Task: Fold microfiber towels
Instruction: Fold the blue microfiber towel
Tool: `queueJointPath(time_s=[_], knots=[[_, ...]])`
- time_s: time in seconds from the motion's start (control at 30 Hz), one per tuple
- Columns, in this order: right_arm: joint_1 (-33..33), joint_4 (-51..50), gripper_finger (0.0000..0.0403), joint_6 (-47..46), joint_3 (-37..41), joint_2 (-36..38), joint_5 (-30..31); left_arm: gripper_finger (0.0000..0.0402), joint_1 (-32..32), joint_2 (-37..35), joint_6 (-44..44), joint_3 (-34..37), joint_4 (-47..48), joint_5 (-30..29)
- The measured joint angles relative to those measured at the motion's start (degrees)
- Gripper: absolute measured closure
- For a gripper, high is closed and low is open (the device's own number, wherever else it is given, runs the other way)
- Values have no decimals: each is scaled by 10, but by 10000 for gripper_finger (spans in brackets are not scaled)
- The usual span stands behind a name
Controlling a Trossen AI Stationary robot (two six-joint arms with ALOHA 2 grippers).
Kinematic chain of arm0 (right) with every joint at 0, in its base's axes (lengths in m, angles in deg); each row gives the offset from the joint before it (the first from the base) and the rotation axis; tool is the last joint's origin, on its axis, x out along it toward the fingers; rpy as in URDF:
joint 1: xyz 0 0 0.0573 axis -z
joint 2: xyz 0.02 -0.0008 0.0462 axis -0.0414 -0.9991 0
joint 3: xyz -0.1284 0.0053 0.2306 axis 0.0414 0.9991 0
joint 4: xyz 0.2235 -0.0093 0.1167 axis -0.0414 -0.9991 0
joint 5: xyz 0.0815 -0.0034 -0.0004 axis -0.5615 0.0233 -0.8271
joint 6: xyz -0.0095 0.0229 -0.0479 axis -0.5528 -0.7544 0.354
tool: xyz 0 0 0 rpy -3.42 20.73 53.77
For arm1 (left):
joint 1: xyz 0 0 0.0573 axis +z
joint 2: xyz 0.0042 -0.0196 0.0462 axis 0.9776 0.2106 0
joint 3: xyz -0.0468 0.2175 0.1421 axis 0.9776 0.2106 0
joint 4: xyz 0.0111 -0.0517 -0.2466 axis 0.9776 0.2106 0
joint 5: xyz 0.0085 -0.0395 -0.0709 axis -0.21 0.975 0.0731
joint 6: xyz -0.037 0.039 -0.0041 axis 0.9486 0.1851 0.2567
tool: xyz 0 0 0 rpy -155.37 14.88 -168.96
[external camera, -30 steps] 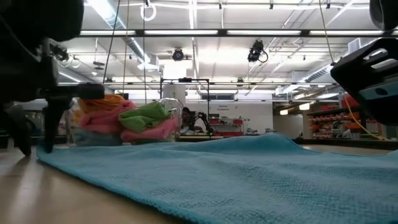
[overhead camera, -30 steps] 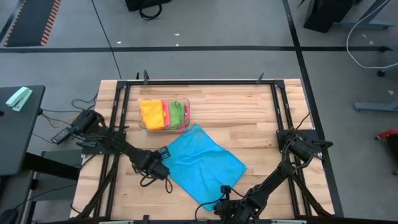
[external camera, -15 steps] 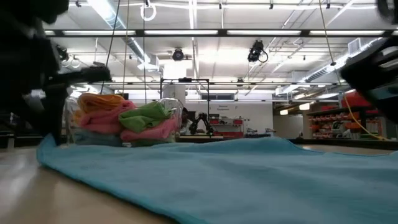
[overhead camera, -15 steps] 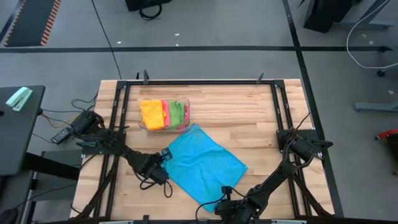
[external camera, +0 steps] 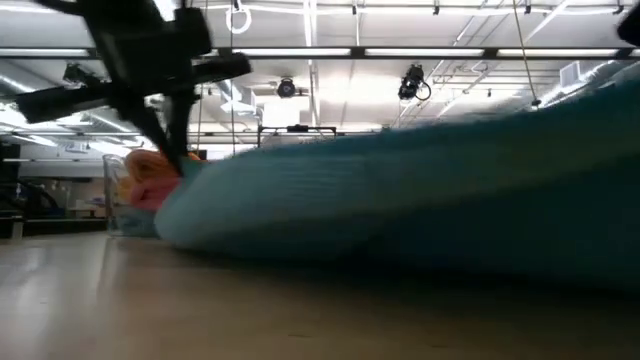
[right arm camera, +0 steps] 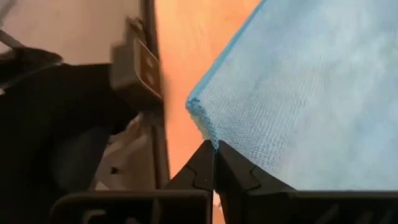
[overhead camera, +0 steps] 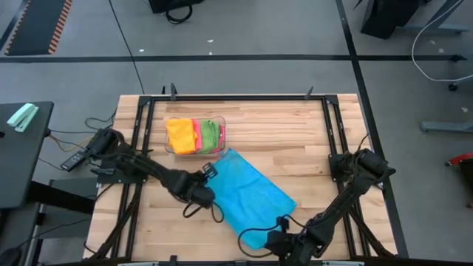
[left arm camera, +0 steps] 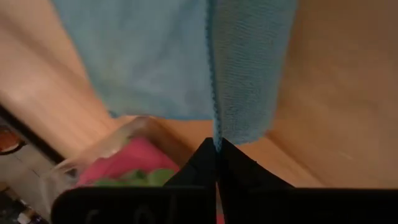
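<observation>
While I look from above, I see the blue towel (overhead camera: 247,196) lying slanted on the wooden table (overhead camera: 310,140), soft, with a fine woven texture and a stitched hem. My left gripper (overhead camera: 208,191) is clenched on its left edge, lifted a little. My right gripper (overhead camera: 279,235) pinches its near corner. More towels (overhead camera: 194,135), among them orange-yellow, pink and green ones, sit in the clear bin (overhead camera: 222,133).
</observation>
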Motion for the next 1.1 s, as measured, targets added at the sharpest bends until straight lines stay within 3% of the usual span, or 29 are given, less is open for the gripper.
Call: queueJointPath(time_s=[0.5,0.67,0.83,1.1], knots=[[-24,-139,390,-215,0,13,-20,386,116,0,-164,-6,-211,-3],[-25,-140,390,-240,0,13,-21,376,155,0,-174,-6,-256,8],[-21,-141,390,-277,0,13,-19,393,184,4,-171,-6,-281,70],[-6,-154,390,-305,0,28,-17,371,209,50,-190,-6,-326,63]])
